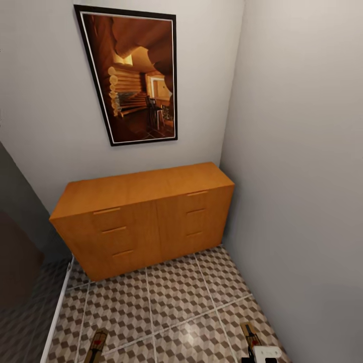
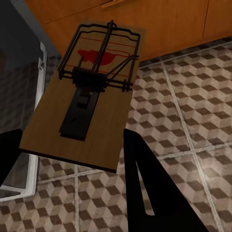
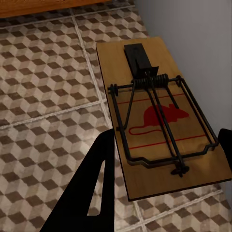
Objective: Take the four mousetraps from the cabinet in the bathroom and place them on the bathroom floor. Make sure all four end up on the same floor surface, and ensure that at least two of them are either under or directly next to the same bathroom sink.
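The orange-brown cabinet (image 1: 146, 217) stands against the far wall with all its fronts shut. A mousetrap (image 2: 82, 106), a brown board with black wire and a red mouse print, sits between the black fingers (image 2: 145, 183) of my left gripper (image 2: 72, 140), above the cube-patterned bathroom floor (image 2: 193, 125). My right gripper (image 3: 166, 140) is shut on a second mousetrap (image 3: 159, 116) close to the grey right wall. In the head view both mousetraps (image 1: 98, 345) (image 1: 250, 334) appear at the lower edge. The sink is out of view.
A framed picture (image 1: 136, 75) hangs above the cabinet. The grey wall (image 1: 302, 201) closes off the right side. At the left, a white threshold strip (image 1: 56, 312) borders a dark glass-walled area (image 1: 20, 252). Tiled floor (image 1: 176, 297) lies between me and the cabinet.
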